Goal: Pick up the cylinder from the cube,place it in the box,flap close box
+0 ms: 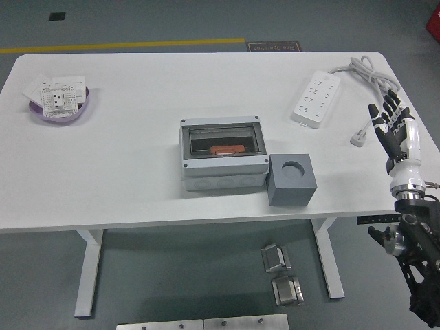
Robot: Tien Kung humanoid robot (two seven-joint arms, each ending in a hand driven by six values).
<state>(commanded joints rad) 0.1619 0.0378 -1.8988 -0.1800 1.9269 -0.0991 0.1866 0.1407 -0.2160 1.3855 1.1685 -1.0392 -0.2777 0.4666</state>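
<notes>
The grey box point(223, 157) sits mid-table with its clear flap down over the opening. Through the flap an orange cylinder point(225, 149) shows, lying inside. To the box's right stands the grey cube point(292, 179), its round top hole empty. My right hand point(393, 124) is far off at the table's right edge, raised with fingers spread and nothing in it. The left arm does not show.
A white power strip point(315, 99) with its cable point(371, 75) and plug lies at the back right, close to my right hand. A purple bowl point(59, 108) with white socket plates sits at the far left. Metal parts lie on the floor below the table.
</notes>
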